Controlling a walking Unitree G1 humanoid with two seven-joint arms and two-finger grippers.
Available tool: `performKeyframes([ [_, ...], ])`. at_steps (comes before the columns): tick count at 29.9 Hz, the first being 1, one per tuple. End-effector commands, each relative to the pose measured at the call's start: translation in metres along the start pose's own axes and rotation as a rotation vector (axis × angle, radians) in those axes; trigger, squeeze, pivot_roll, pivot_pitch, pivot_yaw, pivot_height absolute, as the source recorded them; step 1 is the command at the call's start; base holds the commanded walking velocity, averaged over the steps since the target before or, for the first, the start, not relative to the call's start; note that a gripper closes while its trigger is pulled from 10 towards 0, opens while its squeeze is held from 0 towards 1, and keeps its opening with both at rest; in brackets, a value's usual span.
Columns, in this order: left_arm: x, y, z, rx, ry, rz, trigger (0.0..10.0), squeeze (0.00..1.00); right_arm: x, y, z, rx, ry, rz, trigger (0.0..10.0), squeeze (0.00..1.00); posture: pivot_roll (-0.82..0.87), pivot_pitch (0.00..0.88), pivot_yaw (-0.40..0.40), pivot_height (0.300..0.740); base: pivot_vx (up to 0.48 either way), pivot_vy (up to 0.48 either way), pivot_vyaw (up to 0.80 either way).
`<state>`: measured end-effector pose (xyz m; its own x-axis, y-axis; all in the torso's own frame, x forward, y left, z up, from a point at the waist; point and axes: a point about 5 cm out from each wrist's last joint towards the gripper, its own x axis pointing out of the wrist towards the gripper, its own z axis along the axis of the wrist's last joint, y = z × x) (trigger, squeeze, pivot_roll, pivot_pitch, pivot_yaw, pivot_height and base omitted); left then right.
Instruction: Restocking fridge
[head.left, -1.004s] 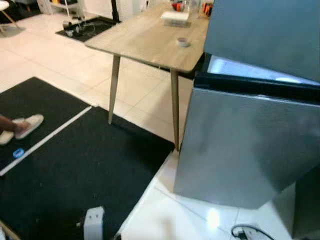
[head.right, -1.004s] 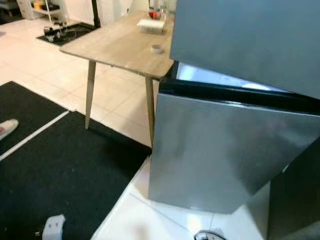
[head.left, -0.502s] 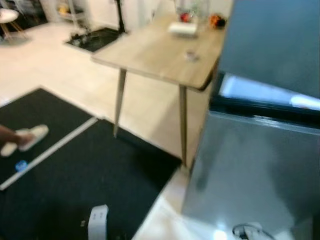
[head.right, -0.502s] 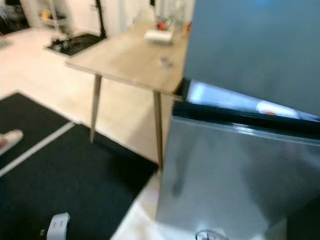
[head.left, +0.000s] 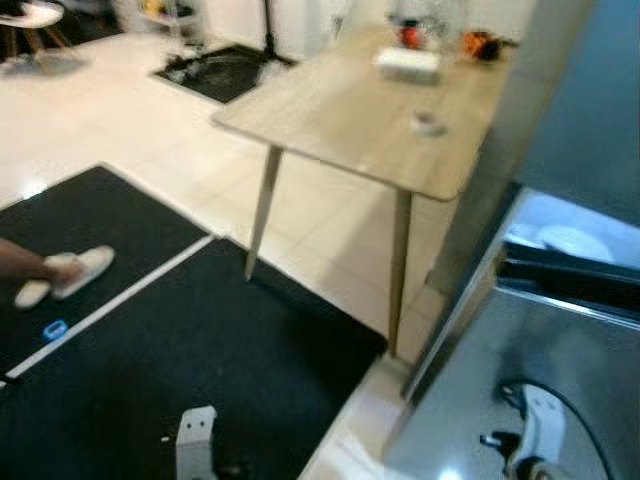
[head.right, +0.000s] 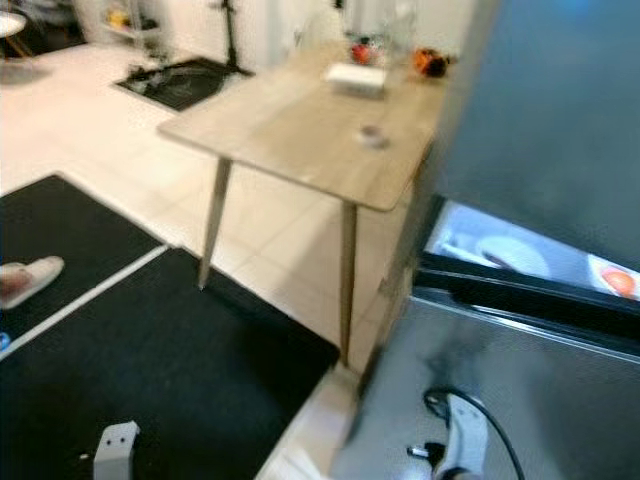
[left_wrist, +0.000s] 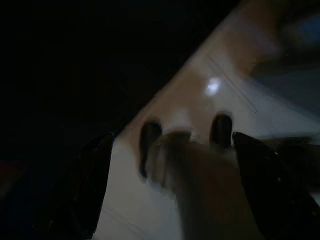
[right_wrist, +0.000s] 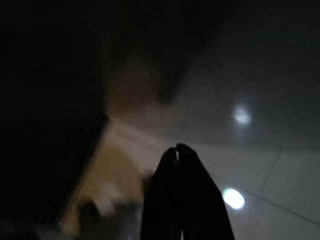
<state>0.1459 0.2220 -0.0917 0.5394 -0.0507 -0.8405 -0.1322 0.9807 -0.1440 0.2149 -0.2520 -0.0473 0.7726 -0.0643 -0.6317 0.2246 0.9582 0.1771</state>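
Two head views gave me the fridge (head.right: 520, 150) at the right of the scene, grey and tall, its lower door (head.right: 500, 400) swung ajar so a lit strip of interior showed behind the dark top edge; the right eye view caught a white plate (head.right: 512, 255) and something orange-red (head.right: 618, 281) in there, while the left eye view gave only a pale blur of the plate. Just beside the fridge stood a wooden table (head.left: 330, 110) on slim legs, carrying a white box (head.left: 407, 61), a small roll of tape (head.left: 428, 122) and blurred red and orange items at its far end. Below, a black mat (head.left: 170, 370) with a white line covered the pale tiles; a person's foot in a white slipper (head.left: 70, 275) rested on it at the left, and the white part of my left gripper showed near the bottom edge. From the dim wrist views, I saw the right gripper (right_wrist: 176, 150) with its fingers pressed together over glossy tile; the left gripper (left_wrist: 175, 165) had its fingers spread wide apart above the tile beside the mat.
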Motion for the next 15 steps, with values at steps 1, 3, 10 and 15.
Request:
performKeyframes([
  [1,-0.001,0.0,-0.004,0.002,0.017,0.004,10.0,0.0,0.001,-0.009,0.02,0.051,-0.096,-0.028,10.0,0.0,0.05,0.0,-0.042,0.74,0.0,0.0,0.0],
  [3,-0.001,0.0,-0.004,-0.001,0.015,0.002,10.0,0.0,0.003,-0.012,0.039,0.08,-0.173,-0.038,10.0,0.0,0.05,0.0,-0.044,0.74,0.0,0.0,0.0],
  [10,0.0,-0.001,-0.005,-0.009,0.011,-0.002,10.0,0.0,0.007,-0.004,0.108,0.095,-0.415,-0.022,10.0,0.0,0.06,0.0,-0.049,0.74,0.0,0.0,0.0],
  [15,-0.001,-0.001,-0.006,-0.016,0.009,0.0,10.0,0.0,0.007,0.01,0.153,0.055,-0.545,0.003,10.0,0.0,0.07,0.0,-0.054,0.74,0.0,0.0,0.0],
])
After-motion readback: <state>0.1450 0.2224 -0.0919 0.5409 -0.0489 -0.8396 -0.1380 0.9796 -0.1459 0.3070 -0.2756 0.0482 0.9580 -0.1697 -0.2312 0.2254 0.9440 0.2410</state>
